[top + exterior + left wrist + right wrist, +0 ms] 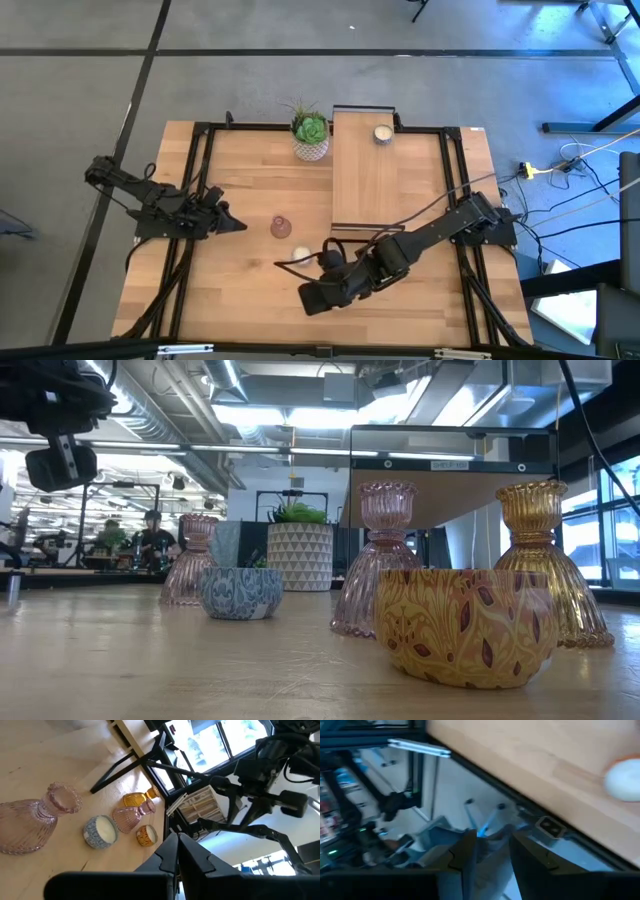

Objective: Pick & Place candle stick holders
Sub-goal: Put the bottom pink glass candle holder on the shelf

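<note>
Fingers: your left gripper [178, 851] pinched shut, empty; right gripper [492, 851] narrowly parted, maybe empty, view poor | holders: ribbed pink glass holder [281, 226] front-centre of the table [250, 180], amber glass holder [543, 565] near it, cream holder [382, 134] on wooden stand [364, 170] | room: person [152, 538] seated behind.

Grey floor [300, 80], bright windows [622, 520]

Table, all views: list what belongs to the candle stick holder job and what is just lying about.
Job: pink ribbed glass holder; amber ribbed glass holder; brownish-pink glass holder; yellow patterned round holder; blue patterned round holder; cream round holder on the stand.
Lying about: green succulent in white pot; long wooden black-framed stand.
</note>
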Robot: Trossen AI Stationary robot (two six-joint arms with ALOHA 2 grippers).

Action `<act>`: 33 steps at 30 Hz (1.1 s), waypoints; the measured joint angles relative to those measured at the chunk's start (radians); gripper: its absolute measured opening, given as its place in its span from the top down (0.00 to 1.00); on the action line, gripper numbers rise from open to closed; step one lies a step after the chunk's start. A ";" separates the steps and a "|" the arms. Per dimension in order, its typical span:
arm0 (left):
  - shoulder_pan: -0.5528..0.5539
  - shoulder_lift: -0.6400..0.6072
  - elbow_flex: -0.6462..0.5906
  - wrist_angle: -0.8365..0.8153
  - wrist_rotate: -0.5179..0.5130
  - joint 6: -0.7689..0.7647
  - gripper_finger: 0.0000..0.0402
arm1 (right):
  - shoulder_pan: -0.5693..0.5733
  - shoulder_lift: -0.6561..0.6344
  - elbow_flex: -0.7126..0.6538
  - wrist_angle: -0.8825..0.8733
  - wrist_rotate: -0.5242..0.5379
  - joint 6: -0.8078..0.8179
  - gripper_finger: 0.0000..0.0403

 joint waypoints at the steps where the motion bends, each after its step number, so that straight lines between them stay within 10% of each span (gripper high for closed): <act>1: -0.002 0.000 0.000 0.000 0.000 -0.003 0.98 | 0.000 0.000 0.000 0.018 0.000 0.000 0.71; 14: -0.007 0.000 -0.001 0.000 -0.017 0.025 0.98 | 0.000 0.000 0.000 0.130 0.010 -0.004 0.71; 21: -0.007 0.000 -0.001 0.000 -0.021 0.014 0.98 | 0.002 0.000 0.001 0.127 0.342 -0.185 0.71; 26: -0.007 0.000 -0.001 0.000 -0.020 0.002 0.98 | -0.002 0.000 0.001 0.119 0.351 -0.498 0.71; 33: -0.007 0.000 -0.001 0.000 0.031 -0.008 0.98 | -0.009 0.002 0.001 0.194 0.351 -0.499 0.71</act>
